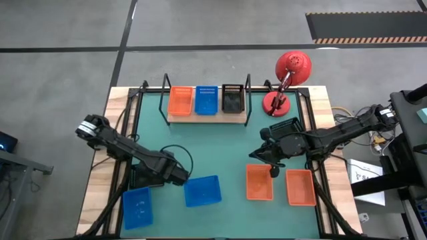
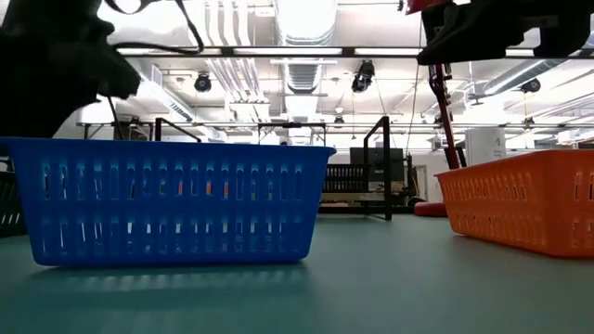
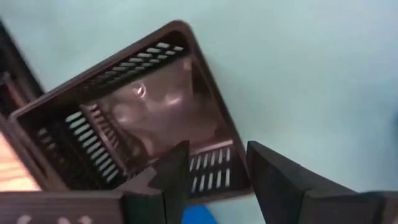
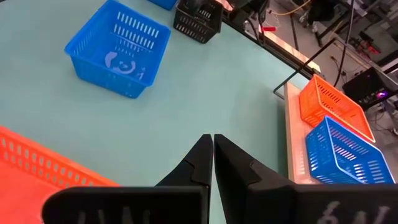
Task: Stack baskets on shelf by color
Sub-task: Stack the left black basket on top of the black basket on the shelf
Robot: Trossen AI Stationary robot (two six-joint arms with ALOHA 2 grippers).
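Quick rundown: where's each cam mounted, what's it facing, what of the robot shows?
High: overhead, straight down; both arms, shelf.
Low: table height, level; blue basket, arms overhead.
Left wrist: on left arm; left hand open over black basket.
Right wrist: on right arm; right hand shut.
Shared: right wrist and high both show the shelf.

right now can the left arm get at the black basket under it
Probably yes. The left gripper hangs open straight over the black basket, with one finger over its wall and nothing between them. The blue basket sits close beside it, which may crowd the grasp.
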